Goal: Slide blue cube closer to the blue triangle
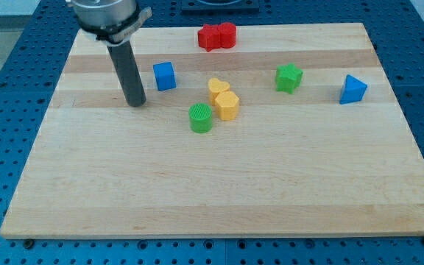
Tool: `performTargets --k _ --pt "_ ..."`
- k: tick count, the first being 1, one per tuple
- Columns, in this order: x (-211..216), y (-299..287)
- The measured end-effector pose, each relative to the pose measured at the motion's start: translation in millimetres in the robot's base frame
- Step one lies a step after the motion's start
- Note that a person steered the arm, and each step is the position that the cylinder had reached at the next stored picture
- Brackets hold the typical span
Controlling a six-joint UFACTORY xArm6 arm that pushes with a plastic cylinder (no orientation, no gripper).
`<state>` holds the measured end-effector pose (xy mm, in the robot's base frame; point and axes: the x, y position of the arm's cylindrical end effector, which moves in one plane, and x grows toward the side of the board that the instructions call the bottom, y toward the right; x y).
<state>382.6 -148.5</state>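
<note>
The blue cube [165, 76] sits on the wooden board [219, 191] at the view's upper left. The blue triangle [352, 89] lies far to the view's right, near the board's right edge. My tip [135, 103] rests on the board just left of and slightly below the blue cube, a small gap apart from it. The dark rod rises from the tip toward the view's top left.
Two red blocks [217, 36] touch each other near the top edge. A yellow heart [217, 87] and a yellow block [227, 105] sit together mid-board, with a green cylinder [201, 118] beside them. A green star [288, 77] lies between the cube and the triangle.
</note>
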Motion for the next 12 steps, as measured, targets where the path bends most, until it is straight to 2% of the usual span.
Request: performTargets --k 2,8,10,12 --pt "-48.4 9.5" --pt "-32.6 32.1" --pt "-39.2 79.0" --pt "-68.5 125.6"
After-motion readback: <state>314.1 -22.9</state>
